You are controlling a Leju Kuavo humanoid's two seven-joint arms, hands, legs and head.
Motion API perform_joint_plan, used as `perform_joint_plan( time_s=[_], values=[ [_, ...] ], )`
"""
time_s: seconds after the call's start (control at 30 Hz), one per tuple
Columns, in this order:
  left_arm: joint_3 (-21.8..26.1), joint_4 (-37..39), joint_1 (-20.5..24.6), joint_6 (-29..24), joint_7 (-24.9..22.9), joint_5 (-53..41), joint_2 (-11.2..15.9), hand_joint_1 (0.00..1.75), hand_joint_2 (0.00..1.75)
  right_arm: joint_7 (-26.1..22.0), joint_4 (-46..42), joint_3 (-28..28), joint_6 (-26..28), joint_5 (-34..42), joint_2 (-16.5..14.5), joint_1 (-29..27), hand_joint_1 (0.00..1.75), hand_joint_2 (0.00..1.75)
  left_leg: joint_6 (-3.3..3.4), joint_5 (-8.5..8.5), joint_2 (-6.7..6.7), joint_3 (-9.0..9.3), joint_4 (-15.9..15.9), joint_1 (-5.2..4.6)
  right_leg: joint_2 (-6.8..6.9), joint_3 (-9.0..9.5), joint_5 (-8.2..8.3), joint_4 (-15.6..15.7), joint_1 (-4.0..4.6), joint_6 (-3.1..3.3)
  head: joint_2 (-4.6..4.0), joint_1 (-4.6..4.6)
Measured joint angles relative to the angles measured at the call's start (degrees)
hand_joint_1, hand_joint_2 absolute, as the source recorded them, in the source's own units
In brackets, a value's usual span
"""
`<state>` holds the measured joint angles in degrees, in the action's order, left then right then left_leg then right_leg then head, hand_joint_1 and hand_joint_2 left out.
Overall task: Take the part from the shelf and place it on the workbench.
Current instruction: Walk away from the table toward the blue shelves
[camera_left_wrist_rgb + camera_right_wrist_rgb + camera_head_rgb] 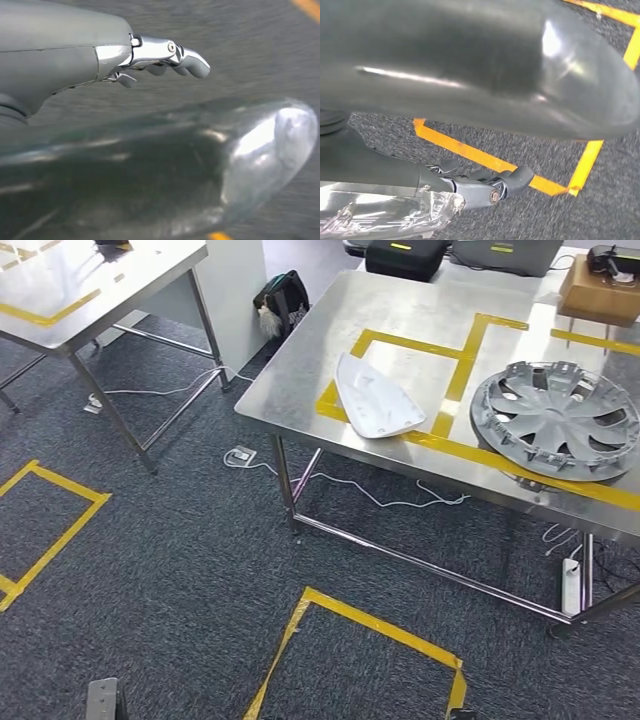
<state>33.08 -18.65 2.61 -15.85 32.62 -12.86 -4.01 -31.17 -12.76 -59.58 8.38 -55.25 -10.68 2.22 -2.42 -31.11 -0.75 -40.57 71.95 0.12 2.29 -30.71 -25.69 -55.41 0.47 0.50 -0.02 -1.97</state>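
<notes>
Hands both hanging low over grey carpet, empty: left hand (158, 57) with fingers stretched out and lightly curved, nothing between them; right hand (486, 185) likewise extended, gripping nothing. Bench (317, 350) ahead and to the right in the head view, bearing a white curved panel (375, 400) on its yellow tape marking and a grey wheel cover (556, 418) just beside it toward the far right. Shelf nowhere visible from here, so hard to say which part is meant; possibly one already laid down. Judged stage: between placements, either walking off to fetch or just after a delivery. Next move likely calls for turning toward the shelf, squaring up inside a yellow floor box (362, 640), then raising an arm for the pick.
</notes>
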Motion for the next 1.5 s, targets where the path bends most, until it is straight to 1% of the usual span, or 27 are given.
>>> perform_joint_plan(
  time_s=[0.03,0.1,0.17,0.23,0.27,0.33,0.4,0.47,0.5,0.53,0.57,0.63,0.7,0.77,0.8,0.87,0.93,1.0,1.03,1.07,1.17,1.2,1.27,1.3,1.37,1.43,1.5],
  values=[
    [0.0,0.8,-0.2,-0.1,-0.9,-1.0,-0.1,0.0,0.0,-0.3,0.0,-0.1,-0.1,0.0,0.0,0.0,0.0,0.0,-0.23,1.37,0.23,1.15,0.0,0.24,0.81,-0.91,0.48,-0.2,-0.01,-0.16,0.0,-0.01],
    [-0.1,2.0,-0.5,-0.3,-3.1,-2.6,-0.4,0.0,0.0,-0.6,0.0,-0.4,-0.2,0.0,0.0,0.2,0.0,0.0,-0.51,4.11,2.0,6.29,-5.5,0.54,2.25,-2.41,1.28,-0.7,0.0,-0.64,0.0,0.0],
    [-0.4,2.6,-0.3,0.0,-5.7,-4.3,-0.8,0.0,0.0,-0.7,0.0,-0.5,-0.3,-0.2,0.0,0.3,0.0,0.0,-0.17,3.87,4.69,12.3,-13.9,0.3,3.69,-3.31,1.93,-1.1,0.06,-1.32,0.01,-0.07],
    [-1.2,3.4,-0.2,1.4,-8.0,-6.4,-1.2,0.0,0.0,-0.7,-0.1,-0.7,-0.4,-0.5,0.0,0.5,0.0,0.0,0.81,2.96,5.12,14.38,-18.3,-0.24,5.27,-3.84,2.67,-1.2,-0.04,-2.08,0.01,-0.19],
    [-1.7,3.8,-0.4,2.5,-8.8,-7.5,-1.4,0.0,0.0,-0.6,-0.1,-0.7,-0.5,-0.6,0.0,0.6,0.0,0.0,1.49,3.07,4.41,14.11,-18.7,-0.35,5.7,-4.06,2.91,-1.2,-0.2,-2.46,0.01,-0.17],
    [-2.8,4.5,-1.1,4.3,-9.9,-9.3,-1.5,0.0,0.0,-0.3,-0.1,-0.7,-0.6,-1.0,0.0,0.6,0.0,0.0,2.58,3.84,3.28,13.46,-18.8,-0.29,3.56,-4.92,1.39,-2.9,-0.54,-3.1,0.01,-0.22],
    [-3.9,4.9,-1.5,5.3,-10.2,-10.3,-1.7,0.0,0.0,0.1,0.0,-0.7,-0.7,-1.3,0.0,0.2,0.0,0.0,3.35,4.71,2.03,12.69,-18.9,-0.21,-0.38,-7.19,-2.99,-9.3,-0.67,-3.5,0.0,-0.28],
    [-4.6,5.1,-1.4,5.6,-10.2,-10.6,-1.8,0.0,0.0,0.4,0.0,-0.7,-0.7,-1.4,0.0,-0.1,0.0,0.0,3.57,5.49,0.41,11.71,-18.7,-0.27,-2.04,-9.42,-6.72,-16.7,-0.62,-3.59,0.01,-0.27],
    [-4.8,5.3,-1.3,5.7,-10.2,-10.6,-1.9,0.0,0.0,0.4,0.0,-0.7,-0.7,-1.4,0.0,-0.1,0.0,0.0,3.53,5.8,-0.43,11.28,-18.6,-0.3,-2.25,-9.45,-7.18,-18.1,-0.61,-3.58,0.01,-0.26],
    [-5.0,5.4,-1.4,5.8,-10.2,-10.6,-1.9,0.0,0.0,0.4,0.0,-0.7,-0.7,-1.5,0.0,-0.1,0.0,0.0,3.43,6.03,-1.22,10.93,-18.4,-0.28,-2.36,-8.26,-6.53,-17.0,-0.64,-3.55,0.01,-0.25],
    [-5.3,5.5,-1.5,5.8,-10.2,-10.7,-1.9,0.0,0.0,0.5,0.0,-0.7,-0.7,-1.5,0.0,-0.1,0.0,0.0,3.29,6.2,-2.06,10.65,-18.2,-0.23,-2.66,-5.97,-5.07,-13.7,-0.74,-3.52,0.0,-0.25],
    [-5.7,5.7,-1.6,5.8,-10.2,-11.1,-1.9,0.0,0.0,0.6,0.0,-0.7,-0.7,-1.6,0.0,0.0,0.0,0.0,2.85,6.43,-3.61,10.01,-17.6,-0.18,-5.48,-0.83,-2.84,-5.3,-1.26,-3.52,0.0,-0.26],
    [-5.9,5.8,-1.5,5.6,-10.2,-11.4,-1.9,0.0,0.0,1.1,0.0,-0.7,-0.6,-1.8,0.0,0.0,0.0,0.0,2.23,6.79,-4.88,9.12,-17.0,-0.15,-7.87,1.42,-2.6,-1.5,-1.56,-3.28,0.01,-0.2],
    [-6.0,5.9,-1.5,5.2,-10.3,-11.6,-1.9,0.0,0.0,1.5,0.0,-0.7,-0.5,-2.0,-0.1,-0.1,0.0,0.0,1.44,7.37,-6.21,8.26,-16.8,0.09,-7.05,1.29,-2.42,-1.7,-1.39,-2.59,0.01,-0.15],
    [-6.0,6.0,-1.7,5.1,-10.3,-11.7,-1.9,0.0,0.0,1.7,0.0,-0.7,-0.4,-2.1,-0.1,-0.2,0.0,0.0,1.08,7.28,-6.02,7.85,-16.5,0.13,-6.26,1.15,-2.21,-1.7,-1.36,-2.17,0.01,-0.16],
    [-6.0,6.1,-1.8,4.8,-10.3,-11.8,-1.9,0.0,0.0,2.0,0.0,-0.7,-0.4,-2.3,-0.1,-0.2,0.0,0.0,0.52,5.12,-3.58,6.2,-13.4,0.03,-4.57,0.87,-1.77,-1.5,-1.45,-1.44,0.02,0.3],
    [-6.1,6.1,-1.7,4.7,-10.2,-12.0,-2.0,0.0,0.0,2.3,0.0,-0.7,-0.3,-2.5,-0.1,-0.4,0.0,0.0,0.11,0.92,-0.61,2.89,-6.0,0.04,-2.67,0.49,-1.55,-1.5,-1.28,-1.08,0.01,0.74],
    [-6.1,6.1,-1.7,4.5,-10.1,-12.2,-2.1,0.0,0.0,2.8,0.0,-0.7,-0.3,-2.9,-0.1,-0.5,0.0,0.0,-0.1,-1.3,0.11,0.69,-0.2,0.23,-0.68,0.07,-1.35,-1.6,-1.11,-1.0,0.02,0.77],
    [-6.1,6.2,-1.8,4.3,-10.0,-12.3,-2.1,0.0,0.0,3.0,0.0,-0.7,-0.2,-3.1,-0.1,-0.5,0.0,0.0,-0.1,-0.85,0.23,1.15,-0.3,0.3,0.18,-0.09,-1.24,-1.6,-1.07,-1.04,0.02,0.77],
    [-6.1,6.2,-1.9,4.2,-10.0,-12.3,-2.1,0.0,0.0,3.2,0.0,-0.7,-0.2,-3.3,-0.1,-0.4,0.0,0.0,-0.05,0.49,0.51,2.8,-2.6,0.34,0.92,-0.19,-1.13,-1.6,-1.05,-1.13,0.02,0.78],
    [-6.1,6.2,-1.7,4.0,-10.0,-12.4,-2.0,0.0,0.0,3.4,0.0,-0.7,-0.2,-3.5,-0.2,-0.3,0.0,0.0,0.47,4.36,3.7,9.78,-14.0,0.09,2.82,-0.28,-0.96,-1.7,-0.73,-1.74,0.01,0.85],
    [-6.1,6.2,-1.6,3.9,-10.0,-12.4,-2.0,0.0,0.0,3.4,0.0,-0.7,-0.2,-3.5,-0.2,-0.3,0.0,0.0,0.83,4.72,4.38,10.74,-16.0,-0.07,3.4,-0.32,-0.9,-1.8,-0.58,-2.04,0.01,0.88],
    [-6.1,6.2,-1.7,3.9,-9.9,-12.4,-2.0,0.0,0.0,3.4,0.0,-0.7,-0.2,-3.6,-0.2,-0.2,0.0,0.0,1.78,4.9,3.63,10.44,-16.6,-0.35,4.49,-0.33,-0.66,-1.7,-0.56,-2.68,0.02,0.89],
    [-6.1,6.2,-2.0,3.9,-9.9,-12.4,-2.0,0.0,0.0,3.4,0.0,-0.7,-0.2,-3.6,-0.2,-0.1,0.0,0.0,2.23,5.12,3.1,10.28,-16.7,-0.36,4.42,-0.43,-0.75,-1.7,-0.7,-3.03,0.02,0.87],
    [-6.1,6.3,-2.2,3.8,-10.0,-12.4,-2.0,0.0,0.0,3.4,0.0,-0.7,-0.2,-3.6,-0.3,-0.2,0.0,0.0,3.11,5.64,2.01,10.03,-16.9,-0.26,2.02,-1.56,-2.83,-4.4,-0.92,-3.55,0.01,0.74],
    [-6.1,6.3,-2.1,3.7,-10.0,-12.5,-1.9,0.0,0.0,3.4,0.0,-0.7,-0.2,-3.6,-0.3,-0.3,0.0,0.0,3.73,6.04,0.74,9.6,-16.9,-0.29,-1.08,-4.58,-7.0,-11.6,-0.94,-3.66,0.01,0.58],
    [-6.1,6.3,-2.0,3.7,-10.0,-12.7,-1.9,0.0,0.0,3.3,0.0,-0.7,-0.2,-3.5,-0.3,-0.5,0.0,0.0,4.02,6.36,-0.77,9.17,-16.9,-0.53,-2.07,-7.26,-9.5,-18.0,-0.81,-3.48,0.01,0.57]
  ],
)
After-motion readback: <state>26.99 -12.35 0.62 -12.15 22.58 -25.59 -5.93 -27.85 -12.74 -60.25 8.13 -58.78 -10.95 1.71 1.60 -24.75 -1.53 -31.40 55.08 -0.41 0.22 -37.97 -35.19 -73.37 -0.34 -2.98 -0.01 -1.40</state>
